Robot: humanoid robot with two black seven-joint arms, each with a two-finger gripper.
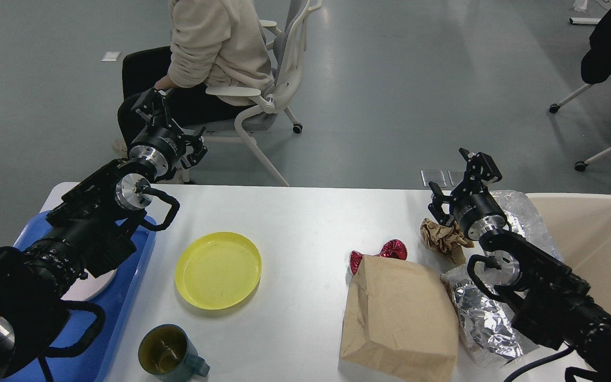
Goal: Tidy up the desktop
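Note:
The white desktop (305, 223) fills the lower part of the head view. On it lie a yellow plate (218, 269), a green mug (170, 353), a brown paper bag (401, 318), a crumpled brown paper (443, 239), a red foil wrapper (385, 250) and crumpled silver foil (483, 318). My left gripper (173, 126) hangs open and holds nothing, past the desktop's far left edge. My right gripper (456, 180) stands open well above the crumpled brown paper, without touching it.
A blue tray (98, 339) with a white dish (96, 284) sits at the left under my left arm. A cream bin (592, 249) stands at the right, with the silver foil (520, 212) beside it. A seated person (215, 48) on a wheeled chair is beyond the far edge.

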